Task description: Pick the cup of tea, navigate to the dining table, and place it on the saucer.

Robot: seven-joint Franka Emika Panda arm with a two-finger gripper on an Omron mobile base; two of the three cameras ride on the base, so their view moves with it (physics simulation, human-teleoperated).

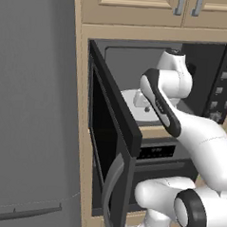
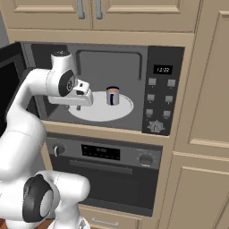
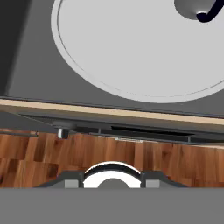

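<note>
The cup of tea (image 2: 112, 96), a small grey mug with brown liquid, stands upright on the round white turntable (image 2: 100, 112) inside the open microwave. In the hand view the cup of tea (image 3: 192, 8) sits at the top right edge, its dark handle curling beside it. My gripper (image 2: 78, 107) hangs over the turntable's front left part, pointing down, a short way left of the cup and apart from it. In the hand view my gripper (image 3: 112, 183) has its tips spread with nothing between them. The dining table and the saucer are out of view.
The microwave door (image 1: 111, 134) stands swung open to the left, close beside my arm. The control panel (image 2: 161, 96) walls the cavity on the right. An oven (image 2: 107, 154) sits below, cabinets above, and a grey fridge (image 1: 35, 106) to the left.
</note>
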